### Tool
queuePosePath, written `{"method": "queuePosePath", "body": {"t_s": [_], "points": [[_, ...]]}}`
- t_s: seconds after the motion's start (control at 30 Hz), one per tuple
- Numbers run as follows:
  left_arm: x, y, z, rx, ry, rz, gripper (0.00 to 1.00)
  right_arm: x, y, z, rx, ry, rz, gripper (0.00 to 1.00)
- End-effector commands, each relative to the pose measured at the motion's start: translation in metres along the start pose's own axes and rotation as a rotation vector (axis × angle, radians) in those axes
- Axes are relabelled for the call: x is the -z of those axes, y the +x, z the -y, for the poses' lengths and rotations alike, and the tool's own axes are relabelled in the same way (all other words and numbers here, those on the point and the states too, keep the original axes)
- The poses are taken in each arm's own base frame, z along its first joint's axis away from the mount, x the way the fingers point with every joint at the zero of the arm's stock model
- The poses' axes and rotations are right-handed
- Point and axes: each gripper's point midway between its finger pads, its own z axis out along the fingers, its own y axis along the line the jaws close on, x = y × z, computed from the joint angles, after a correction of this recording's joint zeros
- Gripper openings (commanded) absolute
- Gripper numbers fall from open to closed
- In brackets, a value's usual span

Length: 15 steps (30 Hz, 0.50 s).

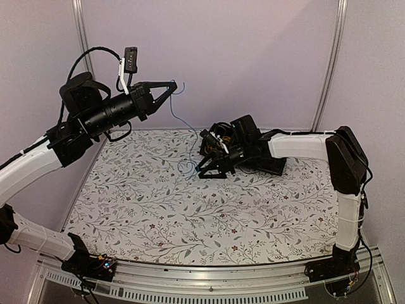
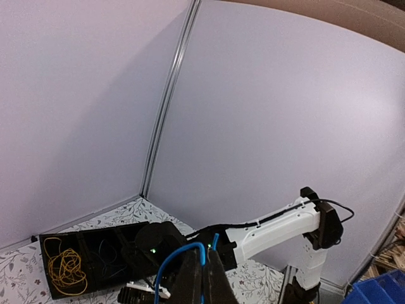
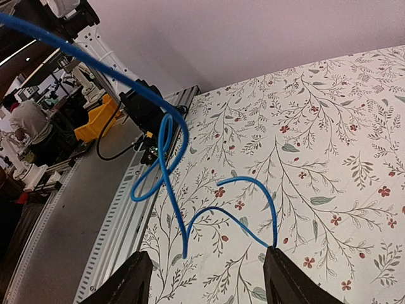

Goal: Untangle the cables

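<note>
The left gripper [image 1: 172, 87] is pinching the blue cable [image 1: 182, 117] shut between its fingers, holding it high over the table [image 1: 158, 209] at 11 o'clock. The cable is hanging down, its lower loops in the air above the cloth (ungripped) between the wide-spread fingers of the right gripper [image 3: 207, 259] at 12 o'clock. The yellow cable [image 2: 66, 269] is sitting coiled in the tray [image 2: 47, 244] at 1 o'clock.

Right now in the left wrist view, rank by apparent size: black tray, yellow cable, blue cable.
1. black tray
2. blue cable
3. yellow cable, a small bundle lying inside the tray
The blue cable is pinched in the left gripper right at the lens, so it looks oversized.
</note>
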Motion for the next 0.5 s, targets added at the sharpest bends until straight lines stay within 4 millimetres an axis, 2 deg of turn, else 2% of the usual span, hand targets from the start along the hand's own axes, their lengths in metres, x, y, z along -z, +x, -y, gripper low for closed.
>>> {"method": "queuePosePath", "body": {"t_s": [0.0,0.2,0.47], "points": [[0.002,-0.014,0.016,0.002,0.047,0.041,0.00,-0.003,-0.003,0.005,-0.016,-0.025,0.015,0.64],[0.000,-0.016,0.017,-0.001,0.051,0.047,0.00,-0.006,-0.002,0.027,-0.057,0.059,0.006,0.62],[-0.001,-0.015,0.017,0.001,0.052,0.047,0.00,-0.012,0.006,0.038,-0.105,0.073,-0.005,0.61]]}}
